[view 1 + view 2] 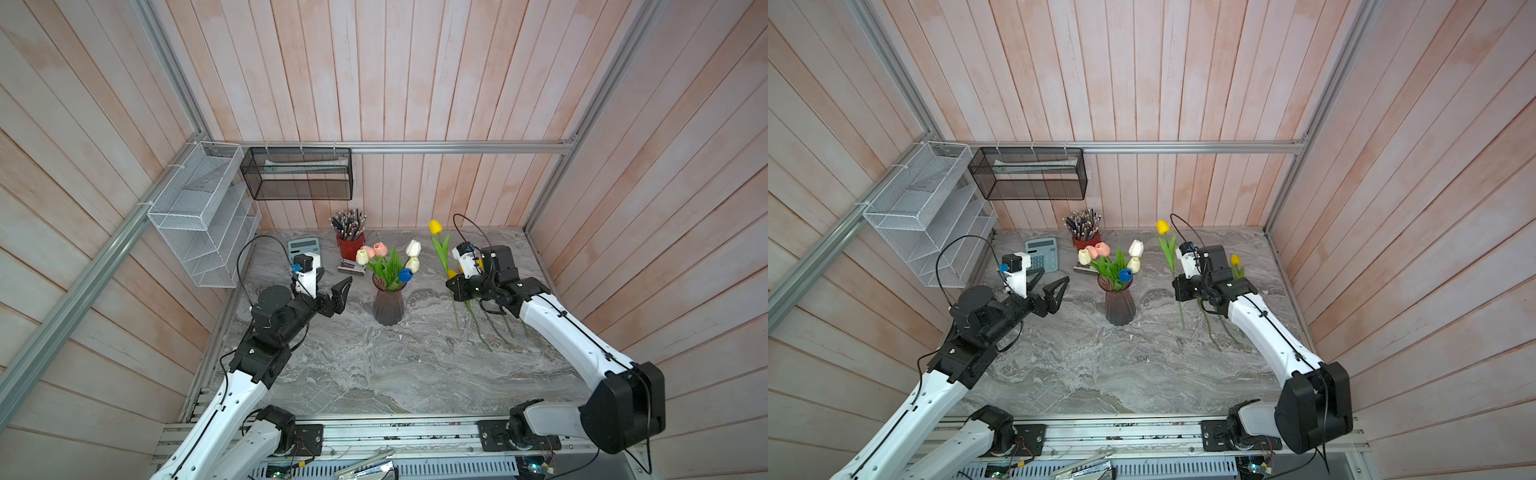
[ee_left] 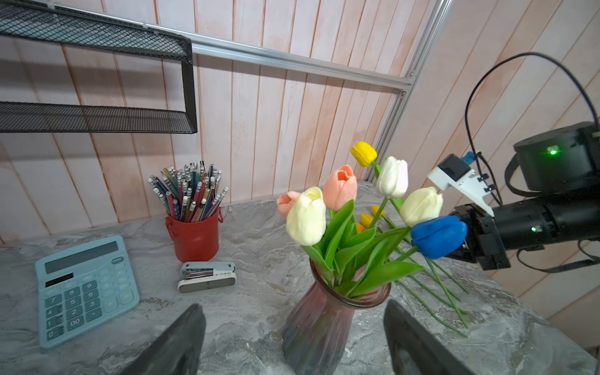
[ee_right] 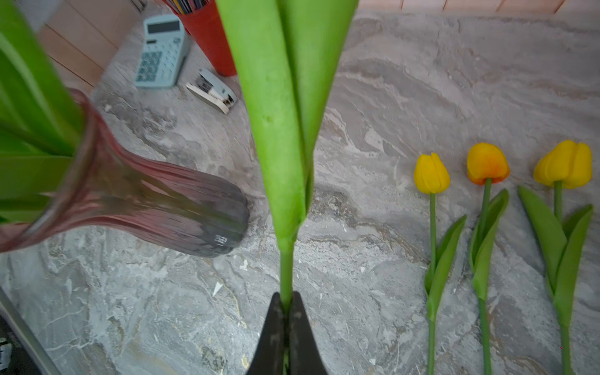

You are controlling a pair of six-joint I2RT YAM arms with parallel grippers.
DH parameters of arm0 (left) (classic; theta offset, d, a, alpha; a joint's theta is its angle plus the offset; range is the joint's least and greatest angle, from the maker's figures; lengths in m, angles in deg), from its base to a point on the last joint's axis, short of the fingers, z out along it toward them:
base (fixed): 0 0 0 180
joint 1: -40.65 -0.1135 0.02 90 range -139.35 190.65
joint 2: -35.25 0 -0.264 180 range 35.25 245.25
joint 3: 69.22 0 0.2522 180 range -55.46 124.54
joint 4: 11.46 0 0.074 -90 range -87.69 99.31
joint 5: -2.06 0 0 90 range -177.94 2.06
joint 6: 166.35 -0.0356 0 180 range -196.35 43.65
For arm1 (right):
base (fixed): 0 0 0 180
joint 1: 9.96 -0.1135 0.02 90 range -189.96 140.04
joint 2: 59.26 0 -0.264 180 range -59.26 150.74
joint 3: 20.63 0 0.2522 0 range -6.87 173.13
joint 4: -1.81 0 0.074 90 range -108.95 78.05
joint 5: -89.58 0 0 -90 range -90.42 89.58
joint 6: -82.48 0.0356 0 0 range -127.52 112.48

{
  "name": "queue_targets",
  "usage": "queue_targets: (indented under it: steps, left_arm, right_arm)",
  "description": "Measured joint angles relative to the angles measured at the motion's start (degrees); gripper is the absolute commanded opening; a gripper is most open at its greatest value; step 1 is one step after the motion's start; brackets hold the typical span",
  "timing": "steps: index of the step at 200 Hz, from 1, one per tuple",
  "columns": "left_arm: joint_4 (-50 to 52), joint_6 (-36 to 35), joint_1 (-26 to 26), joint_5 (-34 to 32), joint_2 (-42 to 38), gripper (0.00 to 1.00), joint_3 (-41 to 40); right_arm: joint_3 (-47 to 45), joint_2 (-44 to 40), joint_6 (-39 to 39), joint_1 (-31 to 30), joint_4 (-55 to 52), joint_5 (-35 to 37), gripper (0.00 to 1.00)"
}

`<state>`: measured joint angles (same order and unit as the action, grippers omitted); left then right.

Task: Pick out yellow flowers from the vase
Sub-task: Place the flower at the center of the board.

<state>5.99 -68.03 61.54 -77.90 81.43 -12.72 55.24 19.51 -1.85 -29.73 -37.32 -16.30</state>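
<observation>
- The right tool [image 3: 286,306] is pictured clamped on the green stem of one yellow flower [image 1: 435,227], which is held upright with its head well above the tool.
- Three more yellow flowers [image 3: 431,173] are seen laid side by side on the desk [image 1: 374,374], on the side of the right tool away from the vase.
- The vase [image 1: 388,307], filled with white, pink and blue tulips [image 2: 339,188], is stood just ahead of the left tool [image 1: 1054,277], whose jaws are spread wide, clear of the vase.
</observation>
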Motion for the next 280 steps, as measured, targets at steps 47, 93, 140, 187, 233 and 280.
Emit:
queue_targets:
  steps: [47,93,140,187,233,280]
  left_arm:
    - [0.0,-0.17,-0.76,-3.23,-0.02,0.89,-1.68]
    - [-0.11,-0.17,-1.11,-4.39,-0.04,0.9,-2.93]
    - [-0.17,-0.17,-1.11,-4.61,0.04,0.91,-4.0]
    - [-0.17,-0.13,-1.14,-5.75,1.4,0.91,-4.26]
    - [-0.24,-0.13,-1.36,-6.34,1.4,0.91,-4.39]
    - [-1.05,0.5,-1.38,-9.11,2.84,0.94,-5.07]
  right_arm:
    - [0.0,9.25,-2.12,0.07,0.11,1.42,0.0]
    - [-0.57,14.67,-2.78,0.09,1.73,2.73,0.0]
    - [-2.84,16.76,-2.71,0.09,4.11,4.35,0.0]
    - [-4.0,19.23,-2.71,0.11,4.74,7.3,0.0]
    - [-4.04,20.74,-2.69,0.17,4.79,9.09,0.0]
    - [-4.04,21.24,-2.67,0.42,4.74,10.36,0.0]
